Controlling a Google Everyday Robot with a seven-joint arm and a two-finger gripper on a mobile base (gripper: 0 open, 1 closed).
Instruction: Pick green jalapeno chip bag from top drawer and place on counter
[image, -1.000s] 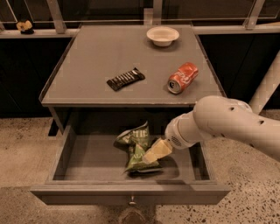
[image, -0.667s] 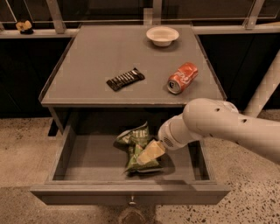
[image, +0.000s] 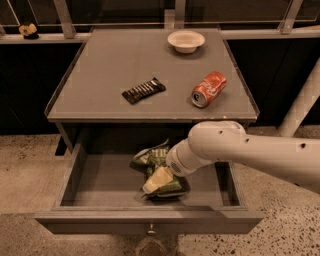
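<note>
Only one camera is used. It looks from the front of the flat grey rectangular desk (image: 100, 75), from above, tilted downward and quite near. The desk fills the upper half of the frame, the open shallow grey drawer (image: 100, 182) the lower half. The pale gripper (image: 159, 179) is at lower centre, inside the drawer.

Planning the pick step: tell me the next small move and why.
Probably settle the gripper onto the green jalapeno chip bag for a hold. The gripper is inside the top drawer, over the bag's front part; the bag lies on the drawer floor, not yet on the counter.
</note>
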